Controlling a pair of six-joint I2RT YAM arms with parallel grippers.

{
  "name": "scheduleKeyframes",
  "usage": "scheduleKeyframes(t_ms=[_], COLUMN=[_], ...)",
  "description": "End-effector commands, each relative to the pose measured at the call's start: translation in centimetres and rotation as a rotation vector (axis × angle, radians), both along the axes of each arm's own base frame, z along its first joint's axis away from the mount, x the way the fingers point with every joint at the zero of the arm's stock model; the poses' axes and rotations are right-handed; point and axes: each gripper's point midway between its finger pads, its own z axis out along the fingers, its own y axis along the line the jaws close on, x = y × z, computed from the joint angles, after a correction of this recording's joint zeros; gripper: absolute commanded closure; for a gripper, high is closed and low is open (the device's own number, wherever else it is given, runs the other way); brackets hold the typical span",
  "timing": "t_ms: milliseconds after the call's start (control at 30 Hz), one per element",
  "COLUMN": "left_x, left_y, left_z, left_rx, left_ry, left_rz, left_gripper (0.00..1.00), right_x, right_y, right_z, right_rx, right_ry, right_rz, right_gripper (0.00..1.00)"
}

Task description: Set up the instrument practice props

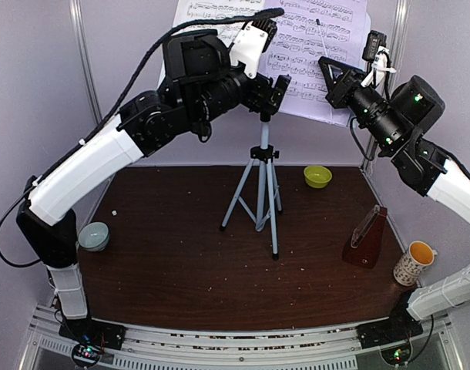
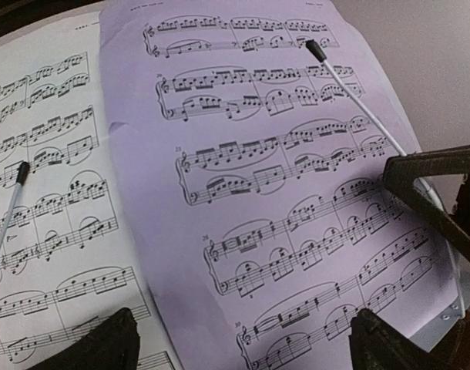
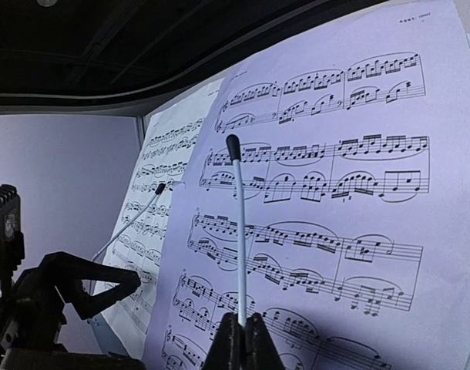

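Mug [image 1: 414, 262] comes first, near the right edge of the table [image 1: 181, 270], and the metronome [image 1: 366, 240] stands upright just beside it, with nothing touching it. I think the metronome is small and hard, and its clear cover may be slippery, so the best place to hold it is low down on its two flat sides. On the left side sits a grey bowl [image 1: 94, 236]. In the middle stands the tripod [image 1: 260, 193], and a green bowl [image 1: 317, 176] lies behind it. Up high on the tripod is the desk [image 2: 444, 317], and two pages [image 2: 281, 193] lean on it side by side, the right one lapping a bit over the left one. A thin wire [image 2: 350, 92] with a black tip lies across each page. The left gripper [image 2: 243, 327] is wide open, close in front of the pages, holding nothing. The right gripper [image 3: 240, 339] is squeezed shut at the right page, and the wire comes up right from its tips; I cannot tell if it pinches the wire or just touches it. The pages look thin, light and floppy, so they could bend or tear. I would press them flat or hold an edge softly, and move the springy wire by its middle
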Motion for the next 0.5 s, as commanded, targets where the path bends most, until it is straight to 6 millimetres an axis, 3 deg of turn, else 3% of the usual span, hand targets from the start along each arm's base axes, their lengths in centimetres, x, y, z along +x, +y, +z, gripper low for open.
scheduleKeyframes(t_ms=[0, 133, 267, 467], left_x=[-3.4, -4.3, -3.4, -3.4], left_y=[3.9, 5.4, 7.3, 7.4], left_z=[6.1, 6.1, 5.6, 4.9], left_rx=[-0.224, -0.285, -0.396, -0.411], left_ry=[-0.035, 0.022, 0.175, 0.278], left_rz=[-0.125, -0.222, -0.38, -0.518], left_gripper=[0.02, 0.02, 0.02, 0.02], right_x=[-1.2, -1.2, -1.3, -1.3], right_y=[-0.3, -0.2, -0.2, -0.3], right_z=[1.6, 1.6, 1.7, 1.7], right_rx=[0.016, 0.015, 0.014, 0.01], right_ry=[-0.06, -0.061, -0.062, -0.061], right_rz=[0.017, 0.019, 0.022, 0.017], right_gripper=[1.0, 1.0, 1.0, 1.0])
